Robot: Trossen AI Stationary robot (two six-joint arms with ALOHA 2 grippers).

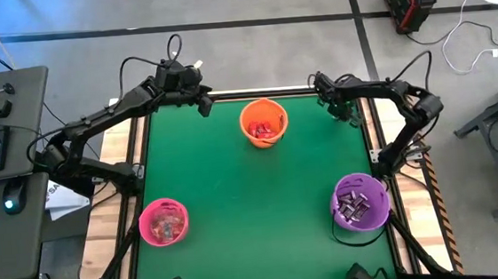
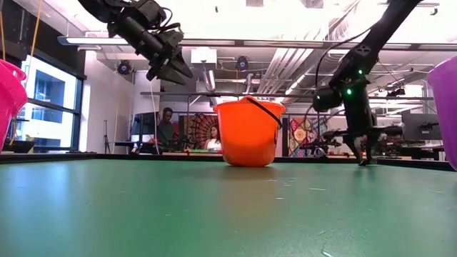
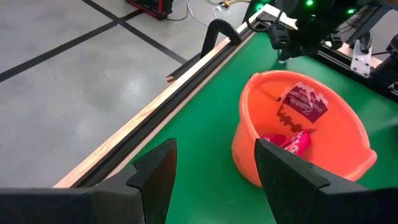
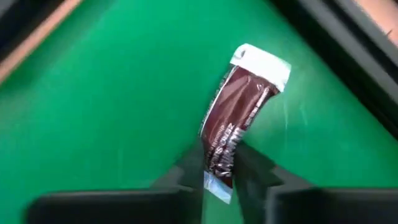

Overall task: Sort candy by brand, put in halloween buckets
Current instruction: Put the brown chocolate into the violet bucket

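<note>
A dark-brown wrapped candy bar with silvery ends (image 4: 239, 115) lies on the green table (image 1: 235, 185) at its far right corner, the right gripper (image 4: 219, 173) pinching its near end, presumably bound for the purple plastic bucket (image 1: 359, 202). The left gripper (image 3: 214, 171) hovers spread beside the orange plastic bucket (image 3: 298, 140).

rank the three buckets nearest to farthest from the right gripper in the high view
From the right gripper, shut on a dark candy at the far right corner:
1. orange bucket, far middle
2. purple bucket, near right
3. pink bucket, near left
</note>
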